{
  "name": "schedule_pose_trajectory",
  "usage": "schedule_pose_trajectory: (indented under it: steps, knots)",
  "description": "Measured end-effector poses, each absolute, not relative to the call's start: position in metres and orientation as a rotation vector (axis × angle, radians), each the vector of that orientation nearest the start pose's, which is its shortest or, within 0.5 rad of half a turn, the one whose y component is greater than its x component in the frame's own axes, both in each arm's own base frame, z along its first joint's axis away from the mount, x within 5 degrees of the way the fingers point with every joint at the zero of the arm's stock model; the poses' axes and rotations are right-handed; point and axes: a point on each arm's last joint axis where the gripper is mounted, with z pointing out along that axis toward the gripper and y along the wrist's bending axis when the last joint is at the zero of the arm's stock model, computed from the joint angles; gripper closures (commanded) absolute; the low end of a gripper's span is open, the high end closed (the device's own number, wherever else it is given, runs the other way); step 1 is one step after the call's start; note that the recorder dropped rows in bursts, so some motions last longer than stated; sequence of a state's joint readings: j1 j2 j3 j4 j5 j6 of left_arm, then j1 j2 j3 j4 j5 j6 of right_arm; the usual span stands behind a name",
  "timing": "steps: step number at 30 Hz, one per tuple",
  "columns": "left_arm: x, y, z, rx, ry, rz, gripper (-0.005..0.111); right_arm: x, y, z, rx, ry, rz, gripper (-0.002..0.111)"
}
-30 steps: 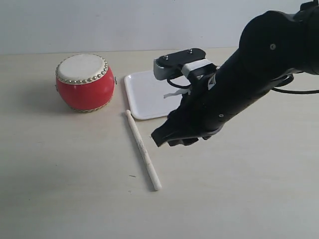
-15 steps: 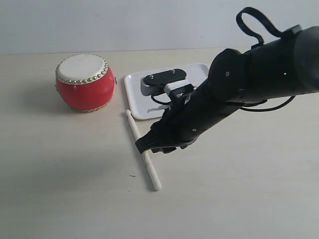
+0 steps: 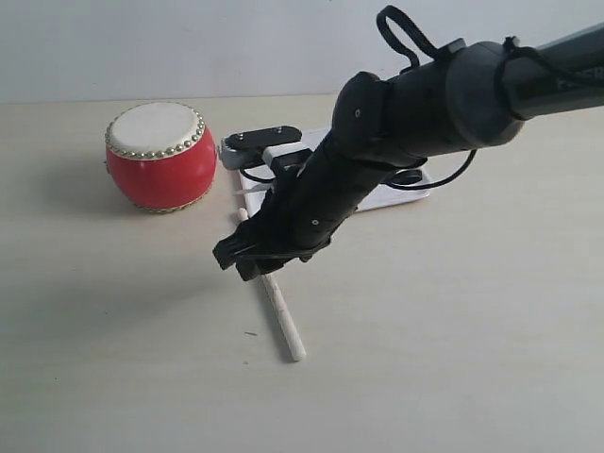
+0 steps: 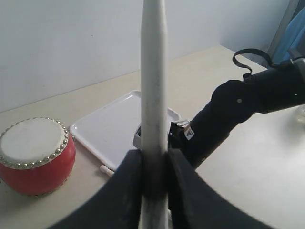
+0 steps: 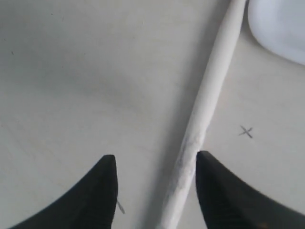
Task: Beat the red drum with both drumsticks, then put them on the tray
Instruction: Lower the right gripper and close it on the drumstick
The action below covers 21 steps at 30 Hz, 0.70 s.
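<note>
At centre frame I note the right arm slanting down-left, the right gripper (image 3: 247, 261) spread over the table drumstick (image 3: 283, 318); only the left wrist view shows the left gripper (image 4: 153, 160) clamping the second drumstick (image 4: 153, 71).

A pale beige table (image 3: 113, 377) is stretching across the whole scene, its matte top taking soft, even light and carrying faint shadows. A plain whitish wall (image 3: 189, 47) is rising along its far edge. In the left wrist view, something blue (image 4: 298, 36) is showing beside a grey upright strip (image 4: 284, 24).
</note>
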<state>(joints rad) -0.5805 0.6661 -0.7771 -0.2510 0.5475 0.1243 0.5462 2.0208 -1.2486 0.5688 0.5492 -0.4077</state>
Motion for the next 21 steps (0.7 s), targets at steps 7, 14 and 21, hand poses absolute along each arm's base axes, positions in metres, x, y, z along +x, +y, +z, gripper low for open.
schedule_pose_trajectory:
  steps: [7,14,21]
  knots:
    - [0.101,-0.080,0.368,0.559,1.867,-0.574,0.107,0.342,0.238,0.122,-0.731,2.718,0.555,0.064]
    - [0.101,-0.080,0.368,0.559,1.867,-0.574,0.107,0.346,0.232,0.109,-0.776,2.764,0.416,0.064]
    - [0.101,-0.080,0.368,0.559,1.867,-0.574,0.107,0.345,0.230,0.105,-0.796,2.793,0.381,0.073]
